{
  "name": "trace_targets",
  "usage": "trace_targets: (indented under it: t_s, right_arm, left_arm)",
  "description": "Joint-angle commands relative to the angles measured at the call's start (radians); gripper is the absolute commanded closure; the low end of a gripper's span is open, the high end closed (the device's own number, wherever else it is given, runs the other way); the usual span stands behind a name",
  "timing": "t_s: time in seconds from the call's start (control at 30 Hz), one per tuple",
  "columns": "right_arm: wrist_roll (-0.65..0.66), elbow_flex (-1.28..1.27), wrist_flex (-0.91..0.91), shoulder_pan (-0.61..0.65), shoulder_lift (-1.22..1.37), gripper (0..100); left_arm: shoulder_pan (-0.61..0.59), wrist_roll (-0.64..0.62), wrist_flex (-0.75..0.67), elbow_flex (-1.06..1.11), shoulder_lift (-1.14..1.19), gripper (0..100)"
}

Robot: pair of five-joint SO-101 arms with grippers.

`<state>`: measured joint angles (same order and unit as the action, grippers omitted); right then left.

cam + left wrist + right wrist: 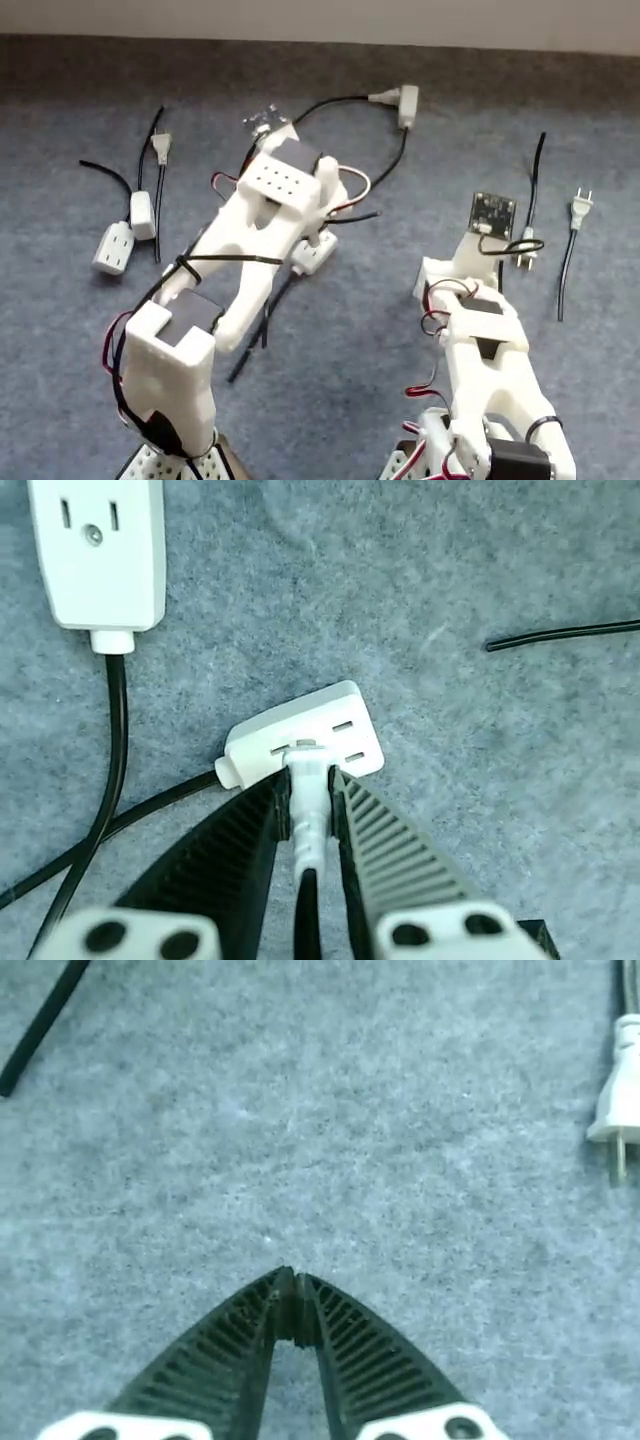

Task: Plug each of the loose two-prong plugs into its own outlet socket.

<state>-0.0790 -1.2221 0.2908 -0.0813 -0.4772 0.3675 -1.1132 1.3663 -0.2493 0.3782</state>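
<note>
In the left wrist view my left gripper [308, 780] is shut on a white two-prong plug [307, 815], whose front end sits against the face of a small white outlet block [330, 730]. From above, that outlet block [313, 252] lies mid-table under the left arm. My right gripper [295, 1278] is shut on nothing, just above bare carpet. A loose white plug [617, 1100] lies beside it, also seen from above as a plug [524, 256] on a black cord. Two more loose plugs lie at the far right [581, 206] and the far left [160, 146].
A bigger white outlet [98, 550] on a black cord lies near the left gripper. Further outlets rest at the left [113, 247] and at the back [406, 104]. Black cords [345, 100] trail over the grey carpet.
</note>
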Motion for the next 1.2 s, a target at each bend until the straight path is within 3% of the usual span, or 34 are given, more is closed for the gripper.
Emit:
trace_targets:
  t_s: [0.0, 0.2, 0.57, 1.17]
  right_arm:
    - [-0.005, 0.004, -0.016, 0.007, 0.001, 99.1]
    - [-0.005, 0.004, -0.016, 0.007, 0.001, 99.1]
    - [-0.005, 0.004, -0.016, 0.008, 0.001, 99.1]
    - [-0.005, 0.004, -0.016, 0.008, 0.001, 99.1]
  left_arm:
    - [0.005, -0.006, 0.003, -0.053, -0.001, 99]
    - [0.001, -0.097, -0.014, -0.044, 0.002, 99]
    - [0.021, -0.1, -0.143, 0.039, 0.002, 99]
    - [0.065, -0.1, -0.14, 0.044, 0.001, 99]
